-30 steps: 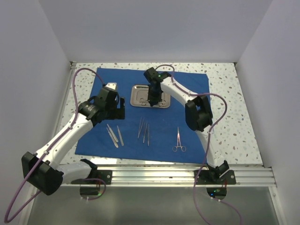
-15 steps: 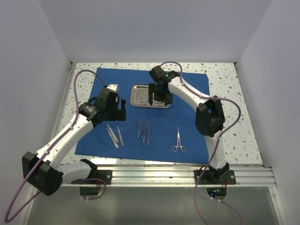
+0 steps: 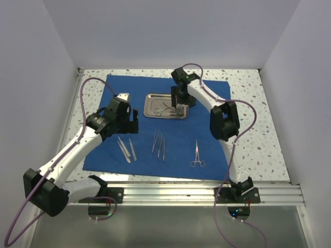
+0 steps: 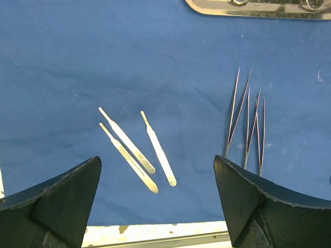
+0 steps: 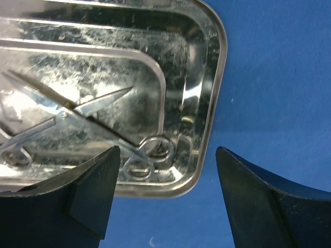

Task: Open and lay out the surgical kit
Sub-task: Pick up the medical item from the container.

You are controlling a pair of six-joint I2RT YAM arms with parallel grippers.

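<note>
The surgical kit lies unwrapped. Its royal-blue drape (image 3: 212, 139) is spread flat on the table, with the steel tray (image 3: 150, 98) at the back middle. Scissors (image 5: 77, 119) lie inside the tray (image 5: 207, 119). My right gripper (image 5: 168, 170) hovers open over the tray's right end and holds nothing. On the drape lie three scalpel handles (image 4: 126, 140), a cluster of thin forceps (image 4: 247, 124) and a ring-handled clamp (image 3: 197, 155). My left gripper (image 4: 156, 173) hangs open above the far ends of the scalpel handles, empty.
Speckled tabletop (image 3: 258, 129) borders the drape on all sides. White walls close in the left, right and back. An aluminium rail (image 3: 207, 191) runs along the near edge. Purple cables loop from both arms.
My right gripper was shut low in the tray; it has opened and shifted toward the tray's right end. Scissors now show in the tray. The left arm has barely moved.
</note>
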